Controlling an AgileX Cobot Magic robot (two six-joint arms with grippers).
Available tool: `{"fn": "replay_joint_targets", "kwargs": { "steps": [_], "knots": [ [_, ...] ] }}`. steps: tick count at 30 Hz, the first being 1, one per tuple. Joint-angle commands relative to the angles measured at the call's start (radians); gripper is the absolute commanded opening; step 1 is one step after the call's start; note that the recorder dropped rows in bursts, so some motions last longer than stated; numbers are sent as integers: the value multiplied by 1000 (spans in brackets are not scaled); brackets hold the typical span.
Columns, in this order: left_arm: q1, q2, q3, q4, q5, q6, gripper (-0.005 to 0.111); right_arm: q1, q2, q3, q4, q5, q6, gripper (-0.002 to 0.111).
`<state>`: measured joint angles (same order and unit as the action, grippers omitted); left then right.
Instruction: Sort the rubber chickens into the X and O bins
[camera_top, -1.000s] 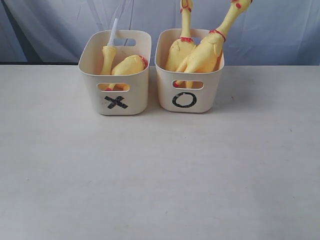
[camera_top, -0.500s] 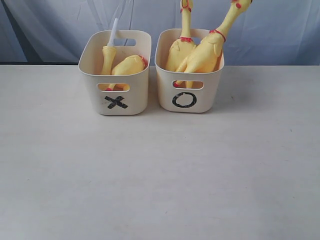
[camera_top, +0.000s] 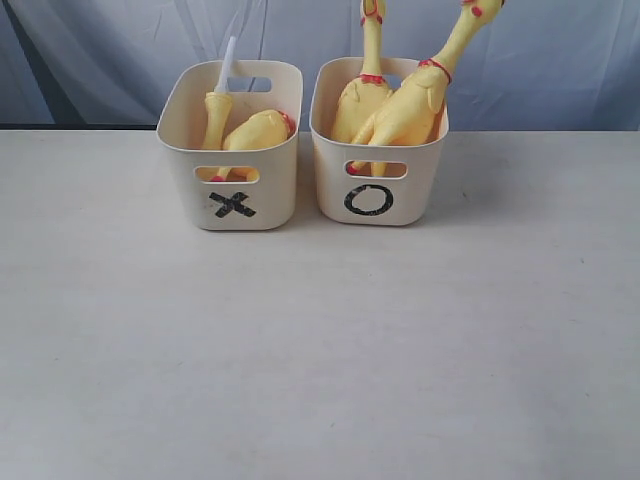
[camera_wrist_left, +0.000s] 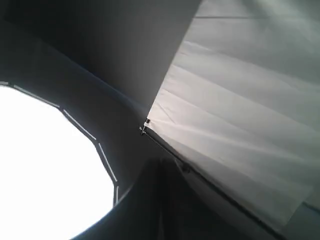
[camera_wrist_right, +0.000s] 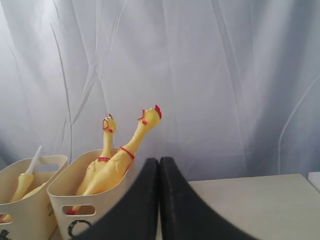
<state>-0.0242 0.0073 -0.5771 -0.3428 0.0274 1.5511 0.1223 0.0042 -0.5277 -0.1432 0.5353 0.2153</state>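
Sitting on the table (camera_top: 320, 350), the X bin (camera_top: 275, 205) is holding the headless chicken (camera_top: 258, 130) and tube-necked chicken (camera_top: 216, 118), the O bin (camera_top: 415, 195) two long-necked chickens (camera_top: 408, 110), which are leaning tall, risking toppling out if bumped; left gripper (camera_wrist_left: 161, 170) and right gripper (camera_wrist_right: 159, 165) are pinching closed, empty.

This looks like a staged test set-up, such as a robotics lab. A bare pale table (camera_top: 320, 350) stands before a draped white cloth backdrop (camera_top: 560, 50). On it sit an X bin (camera_top: 232, 205) and an O bin (camera_top: 372, 200) with toy chickens (camera_top: 405, 110). A bright many-sided light (camera_wrist_left: 45, 165) suggests studio lighting.
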Motion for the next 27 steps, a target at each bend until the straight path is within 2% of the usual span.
{"fn": "replay_joint_targets", "kwargs": {
  "steps": [1, 11, 19, 27],
  "knots": [
    [3, -7, 83, 224, -4, -3, 0, -6, -4, 5, -67, -28, -5, 0],
    [3, -7, 276, 244, -4, -3, 0, -6, -4, 37, -66, -45, -5, 0],
    [3, -7, 395, 300, 0, -3, 0, -6, -4, 253, -66, -140, -5, 0],
    [3, -7, 497, 300, 5, -3, 0, -6, -4, 422, -54, -142, -5, 0]
  ]
}}
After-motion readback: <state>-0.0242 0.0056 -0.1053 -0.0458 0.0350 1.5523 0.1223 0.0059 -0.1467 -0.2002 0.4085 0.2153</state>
